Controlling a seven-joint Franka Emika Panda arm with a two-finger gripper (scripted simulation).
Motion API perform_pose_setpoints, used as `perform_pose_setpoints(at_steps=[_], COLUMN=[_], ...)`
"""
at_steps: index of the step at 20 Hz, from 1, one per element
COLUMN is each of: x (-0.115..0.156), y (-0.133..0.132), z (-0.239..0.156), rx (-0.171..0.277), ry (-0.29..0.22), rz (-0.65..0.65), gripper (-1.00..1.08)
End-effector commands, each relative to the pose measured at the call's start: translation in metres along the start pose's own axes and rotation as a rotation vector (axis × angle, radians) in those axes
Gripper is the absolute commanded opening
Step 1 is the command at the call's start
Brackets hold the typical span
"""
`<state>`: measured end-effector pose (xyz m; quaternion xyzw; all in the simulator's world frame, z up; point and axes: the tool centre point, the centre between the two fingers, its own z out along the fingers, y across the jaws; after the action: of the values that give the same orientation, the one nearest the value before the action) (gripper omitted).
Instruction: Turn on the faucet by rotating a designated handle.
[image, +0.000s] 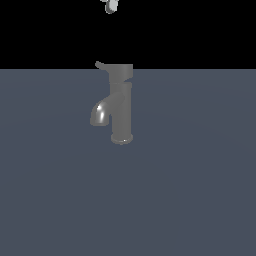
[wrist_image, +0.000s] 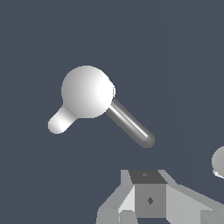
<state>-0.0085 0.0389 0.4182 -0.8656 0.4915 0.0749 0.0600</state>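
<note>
High above the faucet (image: 120, 107), the end effector (image: 111, 6), grip state unclear, hangs clear of the handle (image: 120, 72), presumably to descend onto its lever.

No readable text or markings

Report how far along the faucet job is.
Done: nothing on the faucet itself. In hand: the approach. In the exterior view only a bit of the end effector shows at the top edge, well above the handle and apart from it; the wrist view looks straight down on the handle with a gap between. Left: descend, engage the lever stub and rotate it.
</note>
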Motion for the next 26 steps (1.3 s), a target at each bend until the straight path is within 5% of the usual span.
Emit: perform_pose_setpoints(at_steps=[1, 26], x=[0.008, 0.06], y=[-0.014, -0.131], z=[0.008, 0.103], rx=[0.0, 0.029], ry=[0.005, 0.161], rz=[0.074, 0.687], gripper=[-1.0, -1.0])
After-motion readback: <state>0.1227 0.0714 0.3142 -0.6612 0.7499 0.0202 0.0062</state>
